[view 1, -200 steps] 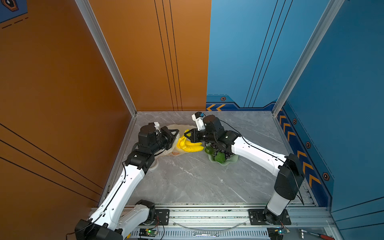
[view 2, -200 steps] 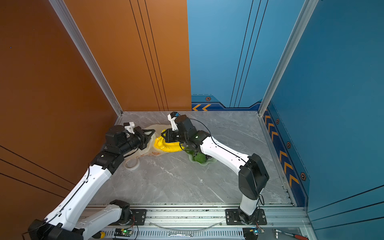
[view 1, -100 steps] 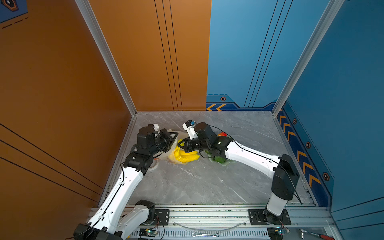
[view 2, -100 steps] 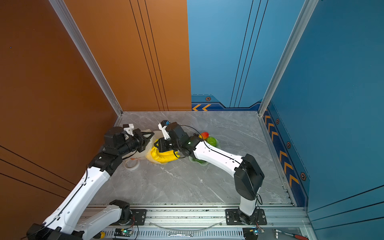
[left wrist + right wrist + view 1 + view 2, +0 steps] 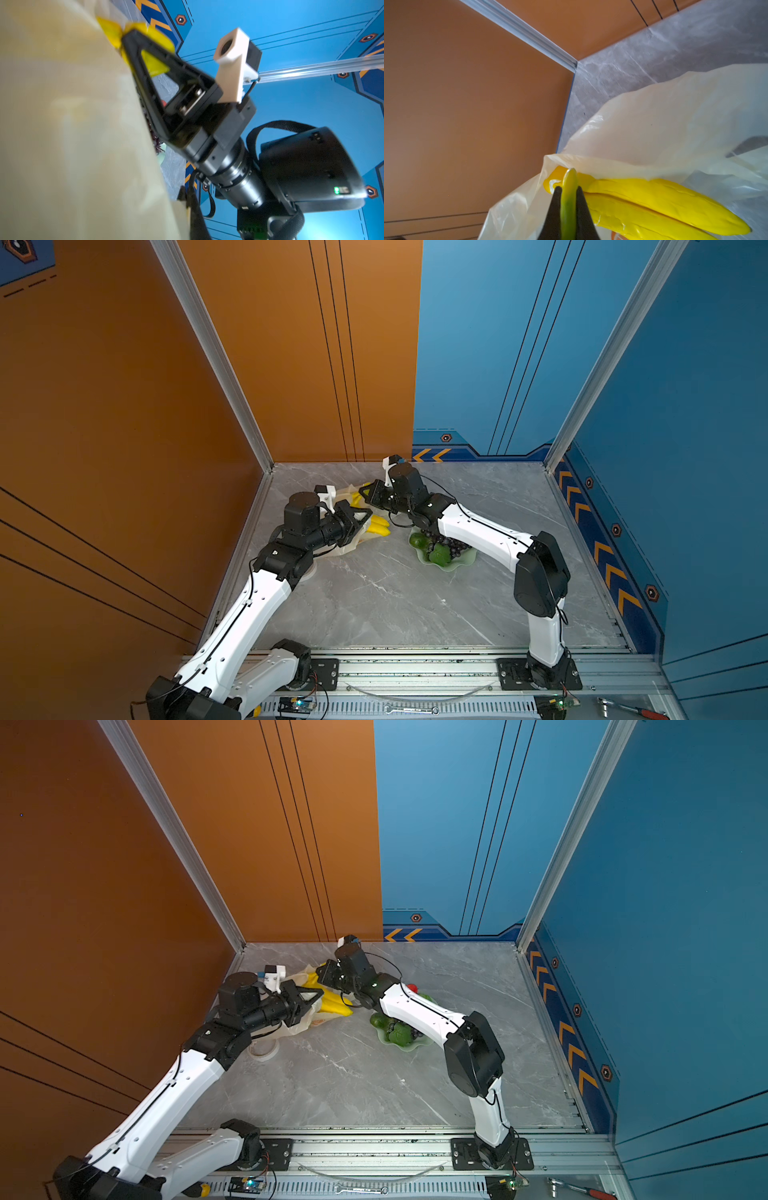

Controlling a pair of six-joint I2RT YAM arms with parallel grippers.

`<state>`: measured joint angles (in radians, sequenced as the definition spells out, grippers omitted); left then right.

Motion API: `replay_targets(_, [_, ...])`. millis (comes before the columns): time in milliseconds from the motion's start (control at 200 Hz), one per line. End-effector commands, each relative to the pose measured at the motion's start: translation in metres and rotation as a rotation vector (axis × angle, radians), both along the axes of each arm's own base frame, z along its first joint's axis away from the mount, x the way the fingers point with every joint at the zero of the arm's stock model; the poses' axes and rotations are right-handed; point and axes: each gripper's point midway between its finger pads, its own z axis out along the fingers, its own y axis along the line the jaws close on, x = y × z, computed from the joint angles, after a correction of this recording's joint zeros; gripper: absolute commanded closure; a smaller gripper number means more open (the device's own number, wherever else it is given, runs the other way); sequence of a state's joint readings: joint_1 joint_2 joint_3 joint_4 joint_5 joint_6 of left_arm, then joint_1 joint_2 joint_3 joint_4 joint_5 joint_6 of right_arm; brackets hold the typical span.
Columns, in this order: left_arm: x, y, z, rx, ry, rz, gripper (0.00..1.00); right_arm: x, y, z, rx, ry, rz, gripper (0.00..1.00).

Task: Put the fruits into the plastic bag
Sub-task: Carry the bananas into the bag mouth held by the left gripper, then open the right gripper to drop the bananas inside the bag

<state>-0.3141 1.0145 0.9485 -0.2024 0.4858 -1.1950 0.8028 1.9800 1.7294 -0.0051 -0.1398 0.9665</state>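
Banana bunch point(image 5: 654, 199): entering the plastic bag point(image 5: 675, 124) at its mouth, tips still sticking out.
Right gripper point(image 5: 569, 188): clamping the bunch's green stem.
Left gripper point(image 5: 365, 515): closed, seemingly pinching the bag's edge.
Remaining: grapes point(image 5: 453, 543) and green fruits point(image 5: 417, 540) are waiting in the dish point(image 5: 453, 567).

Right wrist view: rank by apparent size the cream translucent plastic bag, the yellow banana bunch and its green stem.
1. cream translucent plastic bag
2. yellow banana bunch
3. green stem, enlarged by nearness to the camera
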Motion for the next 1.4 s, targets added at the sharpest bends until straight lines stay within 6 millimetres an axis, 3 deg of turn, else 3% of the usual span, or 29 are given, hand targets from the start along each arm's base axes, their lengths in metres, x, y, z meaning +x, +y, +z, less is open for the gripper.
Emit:
replay_targets(0, [-0.005, -0.006, 0.011, -0.049, -0.031, -0.049, 1.0, 0.01, -0.013, 0.072, 0.217, -0.101, -0.092, 0.93])
replay_targets(175, [0.008, -0.009, 0.026, -0.1, -0.074, -0.035, 1.0, 0.012, -0.027, 0.086, 0.319, -0.084, -0.122, 0.93])
replay_targets(496, [0.023, -0.017, 0.053, -0.202, -0.152, -0.042, 1.0, 0.012, -0.01, 0.064, 0.454, 0.009, -0.107, 0.93])
replay_targets(681, [0.025, -0.006, 0.063, -0.222, -0.184, -0.022, 1.0, 0.008, 0.017, 0.024, 0.502, 0.118, -0.073, 0.95])
replay_targets(831, [0.023, 0.006, 0.061, -0.212, -0.189, -0.005, 1.0, -0.003, 0.033, -0.025, 0.394, 0.201, -0.056, 0.96])
replay_targets(951, [0.02, 0.018, 0.052, -0.21, -0.179, 0.021, 1.0, -0.01, 0.034, -0.047, 0.282, 0.229, -0.045, 0.96])
replay_targets(1006, [0.019, 0.023, 0.048, -0.209, -0.175, 0.036, 1.0, -0.013, 0.035, -0.05, 0.252, 0.237, -0.026, 0.9])
replay_targets(1031, [0.018, 0.026, 0.045, -0.212, -0.171, 0.041, 1.0, -0.013, 0.039, -0.067, 0.224, 0.259, -0.022, 0.86])
replay_targets(1106, [0.017, 0.031, 0.039, -0.221, -0.162, 0.053, 1.0, -0.017, 0.045, -0.077, 0.185, 0.277, 0.009, 0.63])
replay_targets(1222, [0.015, 0.038, 0.032, -0.232, -0.152, 0.066, 1.0, -0.019, 0.051, -0.075, 0.156, 0.272, 0.052, 0.31])
replay_targets(1292, [0.014, 0.042, 0.03, -0.237, -0.147, 0.074, 1.0, -0.019, 0.05, -0.067, 0.137, 0.25, 0.064, 0.17])
replay_targets(1397, [0.013, 0.05, 0.025, -0.24, -0.139, 0.084, 1.0, -0.02, 0.041, -0.052, 0.089, 0.208, 0.071, 0.15])
